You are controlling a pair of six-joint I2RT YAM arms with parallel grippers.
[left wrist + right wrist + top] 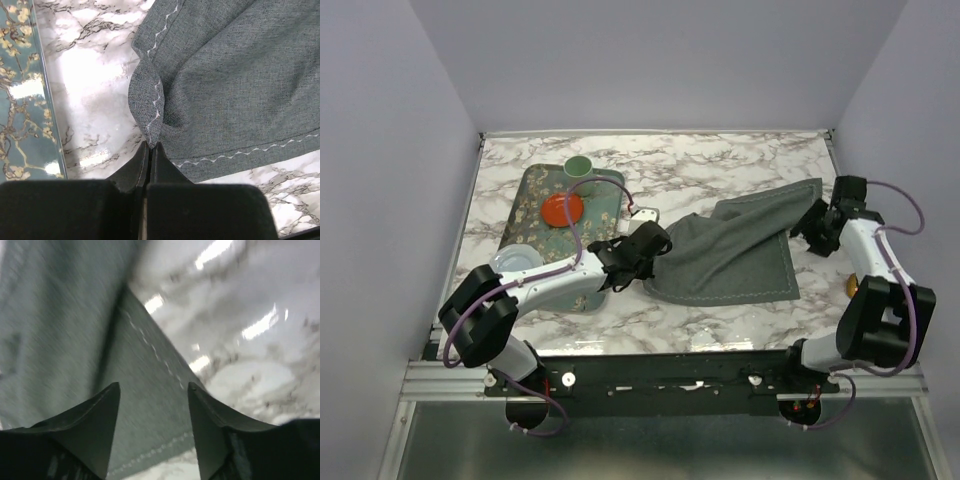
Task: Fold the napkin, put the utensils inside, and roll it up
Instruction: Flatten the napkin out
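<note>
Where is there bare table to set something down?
Bare table lies beyond the napkin along the far edge, and in a strip before its near hem. Crowded: the tray, and the left hand pinching the napkin beside it.

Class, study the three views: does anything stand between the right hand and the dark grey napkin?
Nothing visible does. The right hand is open directly over the hemmed edge of the napkin, with cloth and bare table showing beneath it. The left hand pinches a fold of it.
</note>
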